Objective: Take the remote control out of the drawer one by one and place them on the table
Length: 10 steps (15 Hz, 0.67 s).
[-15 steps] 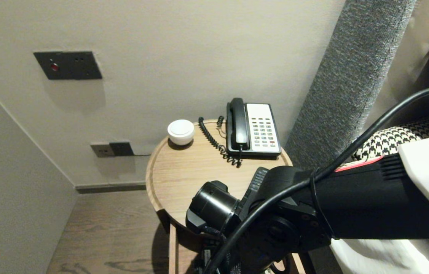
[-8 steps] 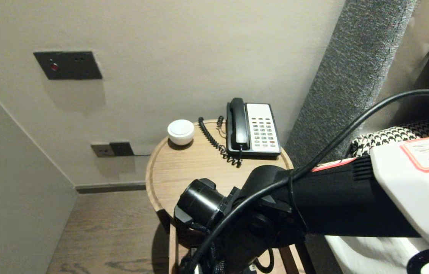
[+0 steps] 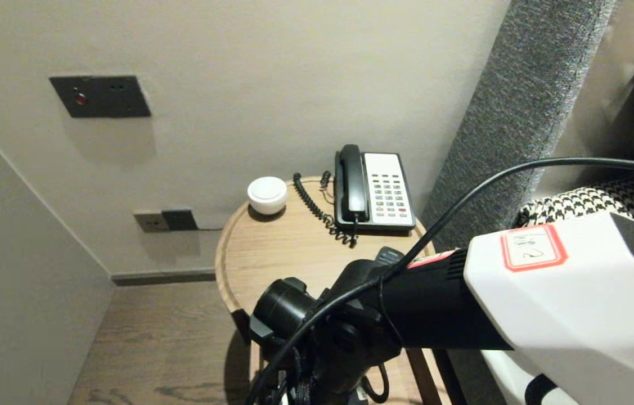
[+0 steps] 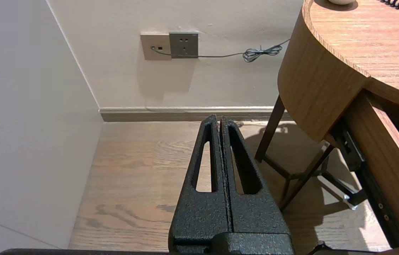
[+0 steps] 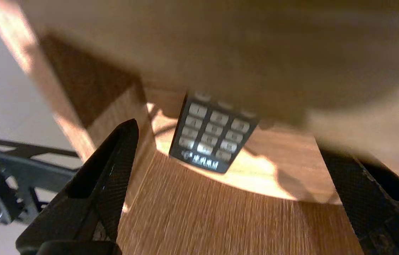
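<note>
A: R tool [image 5: 227, 141], state?
B: Released, spread wide, gripping nothing. Poised at the mouth of the open drawer [image 5: 203, 219], just under the table [image 3: 271, 253] top, at the top's 6 o'clock in head view.

A: And the remote [image 5: 213, 138], where?
B: Lying flat on the drawer floor, keypad up, far end hidden under the top. Straight ahead of the R tool, in line w/ the gap between its fingers [image 5: 114, 159]. Apart from both, no contact.

A: R arm [image 3: 435, 304]?
B: Reaching in from approx. 4 o'clock, low across the table's near edge, wrist dipped below the rim. Hides the tool itself in head view.

A: L tool [image 4: 219, 122]?
B: Clenched, fingers pressed flat together, nothing between. Parked low over the wood floor [image 4: 142, 166], off the table's approx. 8 o'clock side, near a table leg [image 4: 270, 134] but apart from it.

A: On the table top?
B: Telephone [image 3: 376, 191] at 1 o'clock, handset on its cradle, coiled cord trailing toward the centre. White round puck [image 3: 267, 194] at 11 o'clock, near the cord, not touching. Wall socket [image 4: 183, 45] behind, w/ a cable plugged in just beside it.
</note>
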Tool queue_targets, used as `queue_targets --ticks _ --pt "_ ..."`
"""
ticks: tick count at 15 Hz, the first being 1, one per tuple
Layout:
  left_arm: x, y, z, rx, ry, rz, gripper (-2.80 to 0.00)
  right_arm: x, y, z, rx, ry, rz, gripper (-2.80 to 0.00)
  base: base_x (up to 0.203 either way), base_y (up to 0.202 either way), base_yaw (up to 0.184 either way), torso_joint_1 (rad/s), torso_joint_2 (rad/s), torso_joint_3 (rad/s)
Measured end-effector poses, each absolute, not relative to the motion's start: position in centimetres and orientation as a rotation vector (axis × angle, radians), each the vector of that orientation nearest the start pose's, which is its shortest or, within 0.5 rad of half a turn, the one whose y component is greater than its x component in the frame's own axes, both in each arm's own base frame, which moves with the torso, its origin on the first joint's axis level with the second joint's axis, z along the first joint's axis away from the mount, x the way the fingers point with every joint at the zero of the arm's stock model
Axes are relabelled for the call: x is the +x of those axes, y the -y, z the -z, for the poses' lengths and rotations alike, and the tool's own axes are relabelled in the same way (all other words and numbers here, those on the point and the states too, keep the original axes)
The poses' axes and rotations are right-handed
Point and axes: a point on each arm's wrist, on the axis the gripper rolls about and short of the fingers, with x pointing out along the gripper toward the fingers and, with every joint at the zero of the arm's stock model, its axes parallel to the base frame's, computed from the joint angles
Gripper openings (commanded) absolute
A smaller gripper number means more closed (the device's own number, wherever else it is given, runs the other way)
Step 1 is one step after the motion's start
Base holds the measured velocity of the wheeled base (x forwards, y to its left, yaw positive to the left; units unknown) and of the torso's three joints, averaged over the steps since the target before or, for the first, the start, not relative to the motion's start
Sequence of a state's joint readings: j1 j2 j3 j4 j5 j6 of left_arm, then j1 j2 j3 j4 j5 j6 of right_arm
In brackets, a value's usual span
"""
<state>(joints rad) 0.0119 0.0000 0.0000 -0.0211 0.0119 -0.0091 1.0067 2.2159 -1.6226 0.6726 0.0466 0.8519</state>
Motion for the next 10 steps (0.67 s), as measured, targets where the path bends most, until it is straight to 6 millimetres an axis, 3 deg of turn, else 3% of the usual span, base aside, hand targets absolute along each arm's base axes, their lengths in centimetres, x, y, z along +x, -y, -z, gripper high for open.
queue_targets --ticks 10 --pt "-2.28 0.00 -7.76 -0.010 0.021 -0.024 -2.80 22.17 -33.71 -9.55 -0.013 -1.491 -0.207 0.00 0.000 0.000 0.000 0.000 0.00 0.000"
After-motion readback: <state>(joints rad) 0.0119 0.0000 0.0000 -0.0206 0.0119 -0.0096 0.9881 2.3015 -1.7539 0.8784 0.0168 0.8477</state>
